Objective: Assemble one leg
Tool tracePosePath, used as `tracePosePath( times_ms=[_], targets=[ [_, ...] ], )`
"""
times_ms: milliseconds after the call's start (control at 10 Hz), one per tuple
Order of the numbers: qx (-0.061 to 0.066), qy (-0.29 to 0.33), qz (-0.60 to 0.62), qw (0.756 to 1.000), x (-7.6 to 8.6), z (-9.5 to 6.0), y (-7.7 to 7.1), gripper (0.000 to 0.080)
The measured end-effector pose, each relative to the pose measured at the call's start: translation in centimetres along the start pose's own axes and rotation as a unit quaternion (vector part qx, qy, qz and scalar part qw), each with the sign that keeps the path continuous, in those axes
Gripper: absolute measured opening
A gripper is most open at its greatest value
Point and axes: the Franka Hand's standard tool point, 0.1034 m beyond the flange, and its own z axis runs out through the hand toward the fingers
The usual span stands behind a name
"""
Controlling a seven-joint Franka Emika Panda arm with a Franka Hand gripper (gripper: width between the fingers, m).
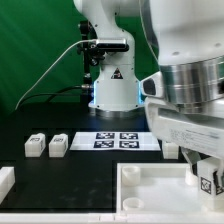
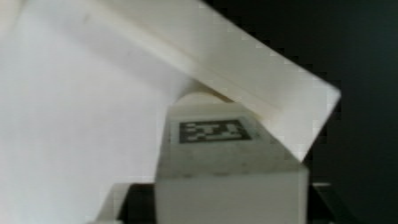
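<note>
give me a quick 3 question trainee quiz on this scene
1. True or false: the hand holds a small white plastic tagged leg.
2. How many loose white tagged legs lie on the black table at the exterior view's left? A) one B) two C) four
3. Fill in: the held leg stands in a corner of the large white square ____ with raised rims.

Key: 1 true; 2 B; 3 panel. The flat white marker board lies behind it.
</note>
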Motion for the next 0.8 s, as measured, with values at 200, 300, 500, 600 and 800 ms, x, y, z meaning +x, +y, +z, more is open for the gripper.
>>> tracePosePath(
  times_ms=[200, 300, 500, 600, 800],
  targets=[
    [0.015, -0.020, 0.217, 0.976, -0.35, 0.28, -0.09, 0.0297],
    [0.016, -0.025, 0.271, 0.962, -0.44, 0.26, -0.16, 0.0297],
    [0.014, -0.026, 0.313, 0.949, -0.62, 0.34, -0.13, 0.0297],
    [0.014, -0.026, 0.311, 0.950, -0.64, 0.37, -0.12, 0.0372],
    [0.007, -0.027, 0.255, 0.966, -0.91, 0.58, 0.21, 0.0511]
  ],
)
